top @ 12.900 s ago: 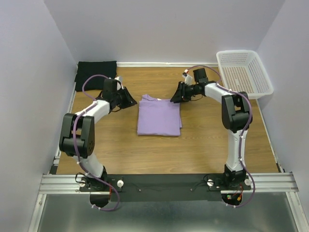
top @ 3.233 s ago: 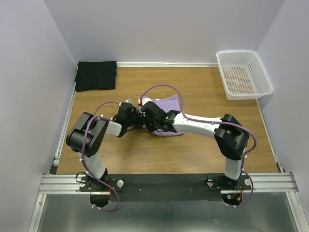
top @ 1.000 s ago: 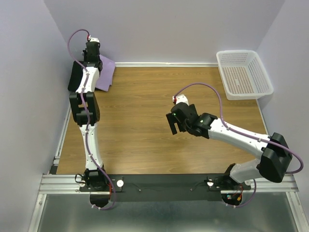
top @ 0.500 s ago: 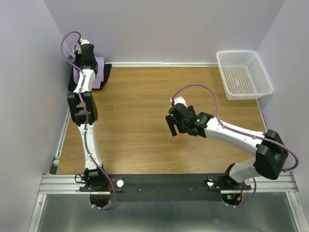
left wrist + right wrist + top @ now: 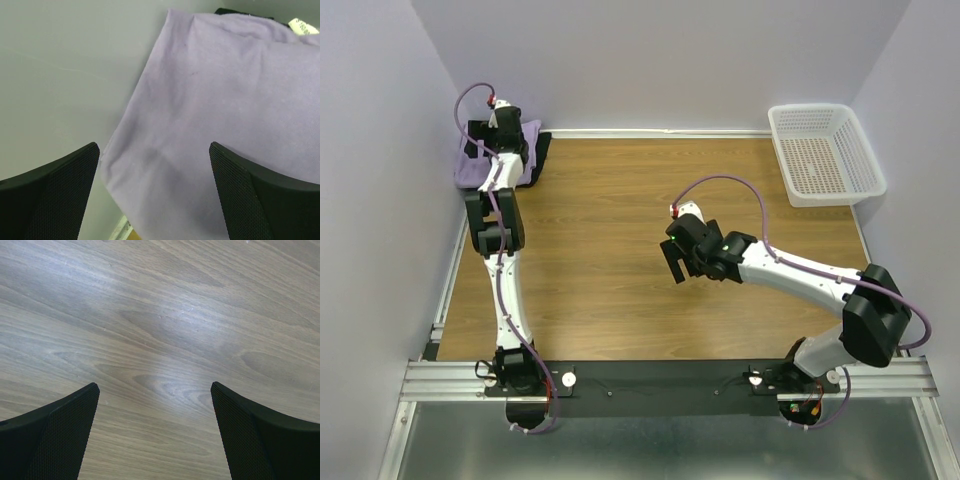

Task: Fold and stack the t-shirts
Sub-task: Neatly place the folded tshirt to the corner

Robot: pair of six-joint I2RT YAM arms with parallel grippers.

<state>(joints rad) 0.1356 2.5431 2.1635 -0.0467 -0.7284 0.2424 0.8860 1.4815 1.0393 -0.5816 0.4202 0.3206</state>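
**Ana:** Lavender t-shirt (image 5: 467, 168) lies in the far-left corner, on top of the black t-shirt (image 5: 539, 148), with the left hand (image 5: 492, 135) over it.

**Ben:** For a tidy stack I'd square it up. It hangs off toward the wall.

**Ana:** On the left wrist camera, the fingers (image 5: 55, 200) are spread wide with lavender cloth below and nothing pinched. I can't tell if they touch it.

**Ben:** And the right wrist?

**Ana:** The right hand (image 5: 155, 387) is spread wide too, holding nothing, over bare wooden table (image 5: 160, 315).
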